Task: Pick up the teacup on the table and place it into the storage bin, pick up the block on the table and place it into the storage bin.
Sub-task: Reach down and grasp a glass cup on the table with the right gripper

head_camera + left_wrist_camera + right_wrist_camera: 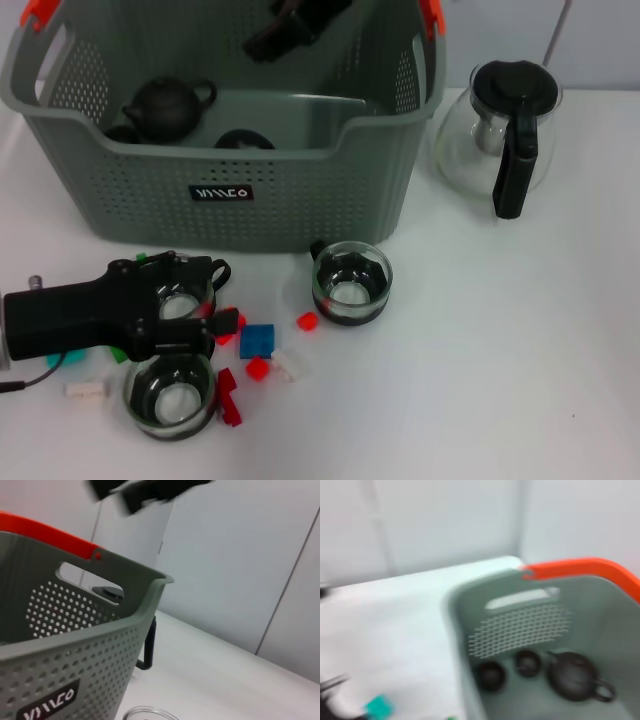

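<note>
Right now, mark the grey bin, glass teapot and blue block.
grey perforated storage bin (300,195), head view, front wall.
glass teapot with black handle (462,140), head view, glass belly.
small blue block (257,340), head view, top face.

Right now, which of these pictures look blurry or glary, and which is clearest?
Head view: clearest; storage bin and glass teapot sharp, soft shadows, faint glare on the glass cups. Left wrist view: bin wall fairly sharp, the dark shape at the top smeared. Right wrist view: blurriest overall, the dark teapot in the bin soft-edged.
</note>
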